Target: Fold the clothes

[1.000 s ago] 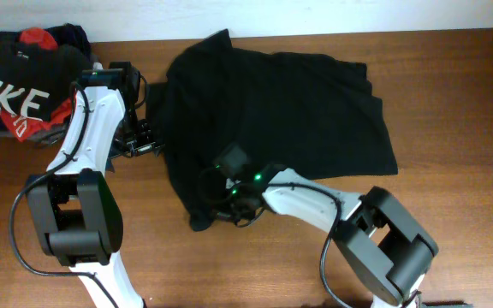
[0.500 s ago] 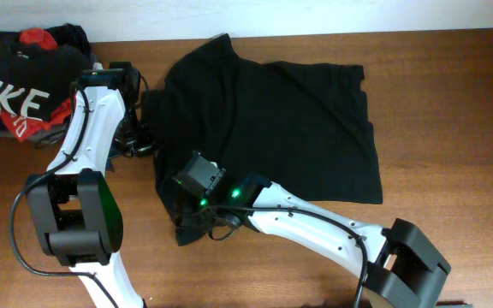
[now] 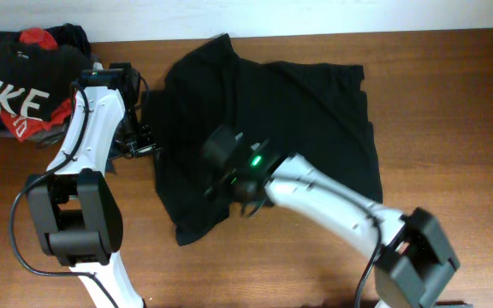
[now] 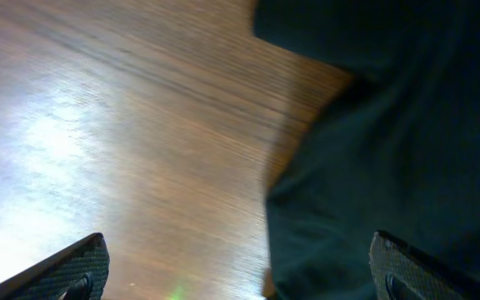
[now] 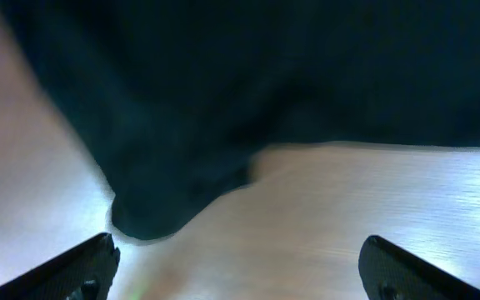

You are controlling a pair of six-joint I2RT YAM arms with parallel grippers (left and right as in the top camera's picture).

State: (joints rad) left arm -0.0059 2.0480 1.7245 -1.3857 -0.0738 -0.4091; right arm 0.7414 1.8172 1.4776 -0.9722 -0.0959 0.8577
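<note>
now left gripper (image 4: 244,279) and right gripper (image 5: 240,271) gape over t-shirt (image 3: 315,120) edges.

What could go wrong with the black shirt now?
The left gripper is open, half over bare table; closing there might miss the black T-shirt edge.
The shirt's lower left corner looks bunched, so a fold could come out crooked.
The left arm might bump the clothes pile beside it.
</note>
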